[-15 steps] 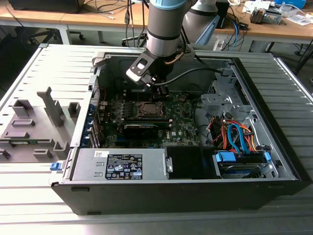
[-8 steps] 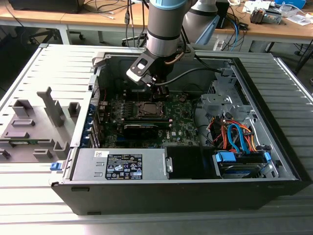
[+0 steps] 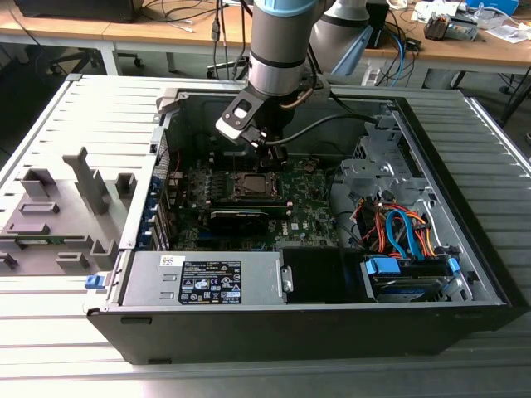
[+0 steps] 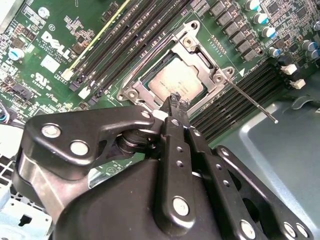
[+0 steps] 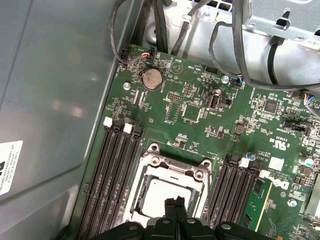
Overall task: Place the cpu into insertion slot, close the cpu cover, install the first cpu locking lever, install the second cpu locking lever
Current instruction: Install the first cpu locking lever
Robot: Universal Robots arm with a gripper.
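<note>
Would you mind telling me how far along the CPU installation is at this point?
The cpu sits in the insertion slot and the cpu cover looks closed over it. The gripper, shut and empty, hovers at the socket's edge. One locking lever sticks out loose, so the levers seem left.

My silver-and-blue arm point(image 3: 278, 41) points straight down, black metal gripper point(image 4: 176, 102) at the tip, jaws pinched together, holding nothing.

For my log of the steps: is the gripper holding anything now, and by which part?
Nothing is held. The gripper has its jaws shut on nothing, near the cpu.
</note>
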